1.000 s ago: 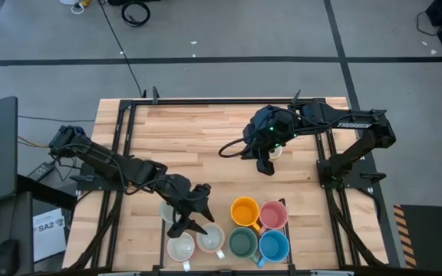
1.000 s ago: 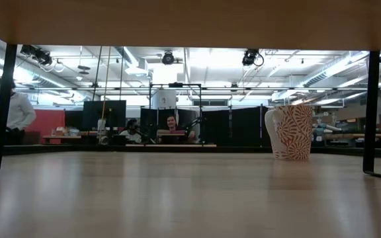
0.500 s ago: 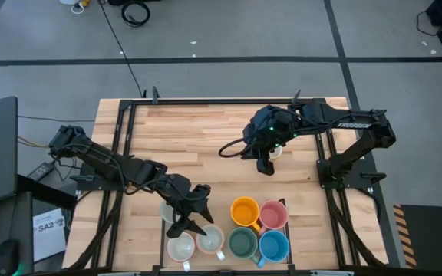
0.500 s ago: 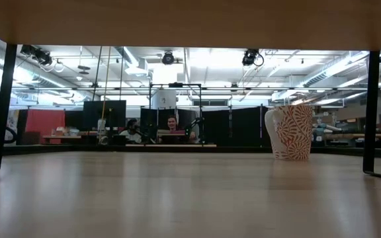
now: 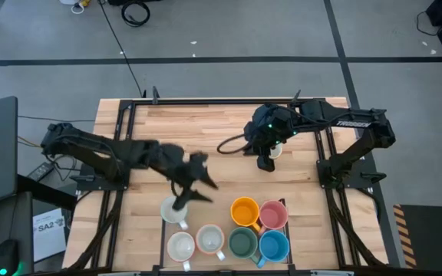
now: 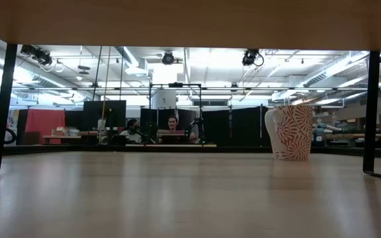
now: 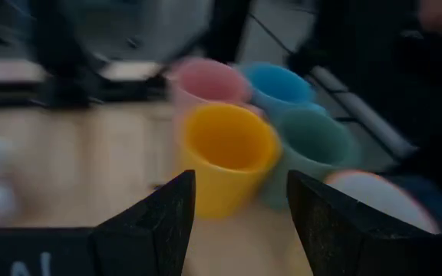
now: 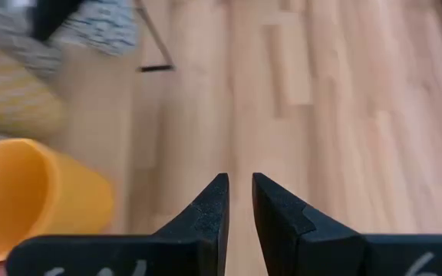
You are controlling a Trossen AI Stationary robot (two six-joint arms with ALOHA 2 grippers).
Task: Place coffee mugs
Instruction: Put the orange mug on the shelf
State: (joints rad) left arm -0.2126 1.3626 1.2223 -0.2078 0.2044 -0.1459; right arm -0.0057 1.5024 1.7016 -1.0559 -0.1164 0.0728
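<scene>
- High view: Seven coffee mugs cluster at the table's (image 5: pixel 206 130) near edge: orange mug (image 5: pixel 245 210), pink mug (image 5: pixel 273 214), green mug (image 5: pixel 242 242), blue mug (image 5: pixel 273 245), three white mugs (image 5: pixel 181 247). The left gripper (image 5: pixel 192 186) hovers beside them, fingers spread, empty. The right gripper (image 5: pixel 265 161) hangs mid-table over another white mug (image 5: pixel 276 151).
- Low view: a patterned mug (image 6: pixel 290 131) stands on the table.
- Left wrist view: open fingers (image 7: pixel 156 222) frame the orange mug.
- Right wrist view: fingers (image 8: pixel 206 211) nearly closed, gripping nothing.

white mug (image 5: pixel 276 150) half behind right pincer (image 5: pixel 265 162)
</scene>
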